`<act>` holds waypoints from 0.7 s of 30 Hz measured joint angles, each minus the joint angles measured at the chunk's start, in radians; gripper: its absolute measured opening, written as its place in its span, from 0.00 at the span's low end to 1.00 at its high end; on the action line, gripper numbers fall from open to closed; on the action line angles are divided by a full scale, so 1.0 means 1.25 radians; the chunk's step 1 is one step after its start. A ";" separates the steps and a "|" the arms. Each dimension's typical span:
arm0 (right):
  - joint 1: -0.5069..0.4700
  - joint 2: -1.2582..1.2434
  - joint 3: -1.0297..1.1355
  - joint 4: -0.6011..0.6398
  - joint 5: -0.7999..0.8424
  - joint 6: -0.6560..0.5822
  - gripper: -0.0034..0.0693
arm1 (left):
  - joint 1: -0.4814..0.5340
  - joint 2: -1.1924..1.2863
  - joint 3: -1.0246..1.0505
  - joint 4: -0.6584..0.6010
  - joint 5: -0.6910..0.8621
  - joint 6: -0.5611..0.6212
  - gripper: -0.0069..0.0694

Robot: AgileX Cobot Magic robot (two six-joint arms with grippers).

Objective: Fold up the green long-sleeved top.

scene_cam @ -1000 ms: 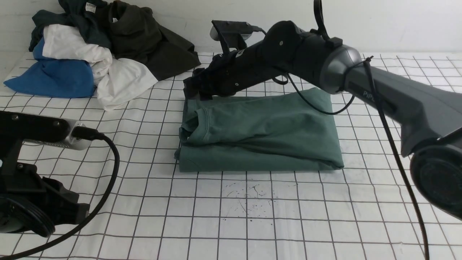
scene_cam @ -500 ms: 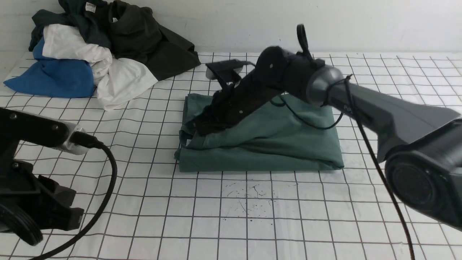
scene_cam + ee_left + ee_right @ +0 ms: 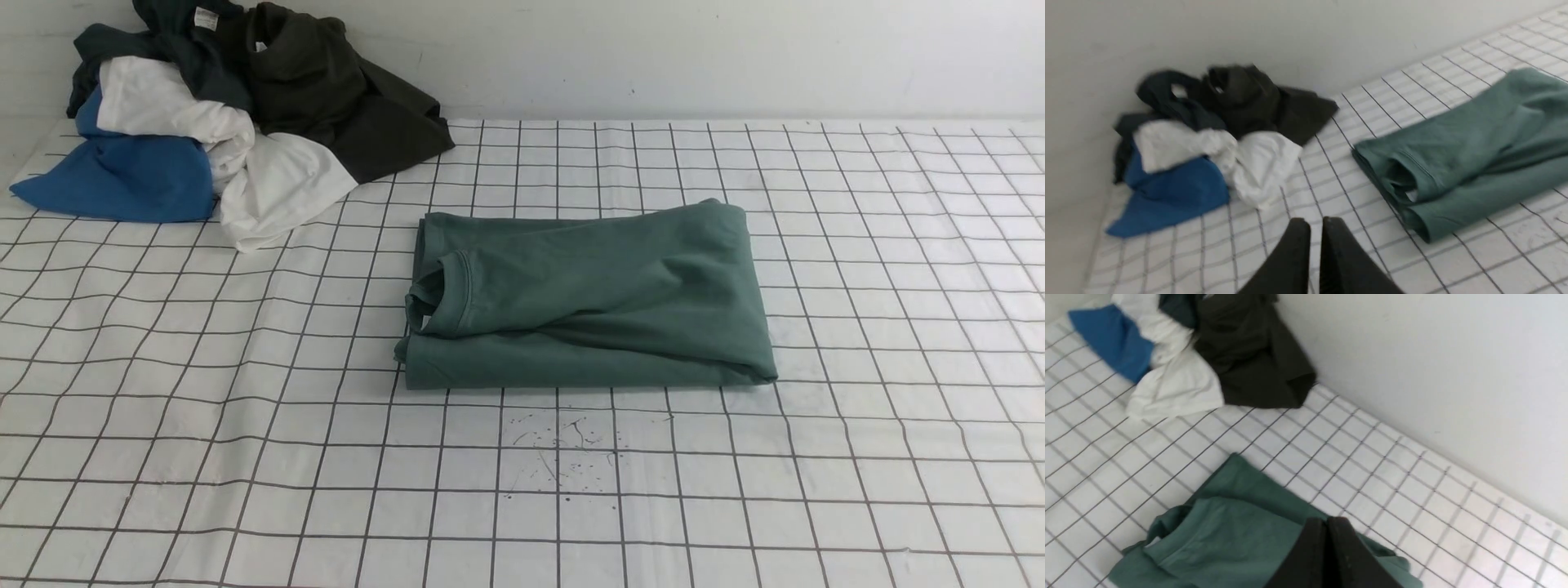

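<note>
Green long-sleeved top point(image 3: 588, 298) lies folded into a compact rectangle at centre frame in the front view, flat on the gridded counter point(image 3: 857, 425). Ribbed neck opening faces the frame's left; the fold's lower edge is fairly straight, with 1 soft ridge across the upper layer. No sleeve hangs loose that I can see.

Neither arm appears in the front view. Left tool point(image 3: 1314, 241): fingers pressed together, nothing between them, seen at the bottom of the left wrist view above bare counter, apart from the top. Right tool point(image 3: 1327, 539): fingers pressed together, pinching nothing, seen at the bottom of the right wrist view with the top's cloth behind it; hovering well above it, not touching.

Pile of other clothes point(image 3: 220, 114) (blue, white, dark pieces) sits in the upper left of the front view, well apart from the top.

Judgement: folding looks essentially complete; step in hand is release and clearing away. Next move, if any, calls for little more than parking both arms or a light smoothing of the ridge without dragging the layers.
</note>
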 joint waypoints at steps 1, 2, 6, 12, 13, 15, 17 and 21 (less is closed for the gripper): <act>-0.016 -0.083 0.090 -0.003 -0.046 -0.004 0.03 | 0.000 -0.038 0.018 0.021 -0.005 0.016 0.12; -0.022 -0.131 0.155 -0.003 -0.084 -0.011 0.03 | 0.000 -0.057 0.025 0.031 -0.005 0.018 0.12; -0.024 -0.326 0.455 -0.001 -0.286 -0.057 0.03 | 0.000 -0.102 0.049 0.044 0.016 0.021 0.12; -0.024 -0.588 0.896 0.035 -0.663 -0.108 0.03 | 0.000 -0.108 0.061 0.045 0.052 0.022 0.12; -0.024 -0.666 1.033 0.066 -0.771 -0.110 0.03 | 0.000 -0.108 0.066 0.046 0.062 0.022 0.12; -0.024 -0.751 1.192 0.095 -0.890 -0.110 0.03 | 0.000 -0.108 0.068 0.046 0.067 0.022 0.12; -0.024 -0.811 1.305 0.114 -0.968 -0.110 0.03 | 0.000 -0.108 0.068 0.046 0.067 0.022 0.12; -0.024 -0.923 1.527 0.129 -1.097 -0.110 0.03 | 0.000 -0.108 0.068 0.046 0.067 0.022 0.12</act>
